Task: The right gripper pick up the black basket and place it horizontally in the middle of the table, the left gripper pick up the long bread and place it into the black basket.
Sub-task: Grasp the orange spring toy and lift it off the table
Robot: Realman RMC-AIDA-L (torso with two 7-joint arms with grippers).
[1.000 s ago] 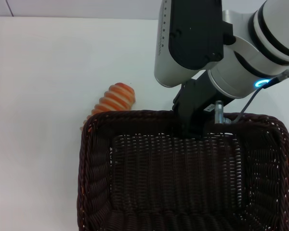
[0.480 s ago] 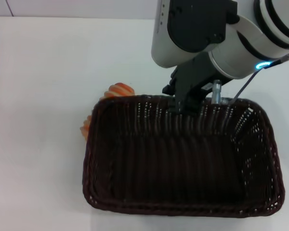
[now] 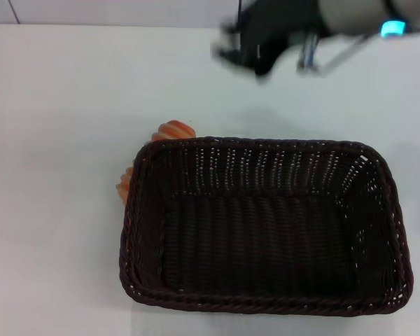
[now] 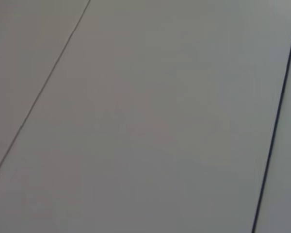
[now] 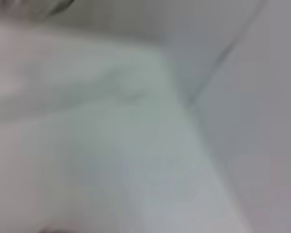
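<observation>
Black basket [image 3: 266, 227] sitting flat and open side up on the table [image 3: 56, 140], long side across. Long bread [image 3: 169, 133] tucked just behind its far left corner, mostly hidden by the rim. Right gripper [image 3: 255, 45] up near the far edge, blurred, well clear of the basket, can't tell how its fingers stand. Left gripper nowhere in view

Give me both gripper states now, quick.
Right gripper: raised beyond the black basket, holding nothing; open or shut cannot be told.
Left gripper: not in view.
</observation>
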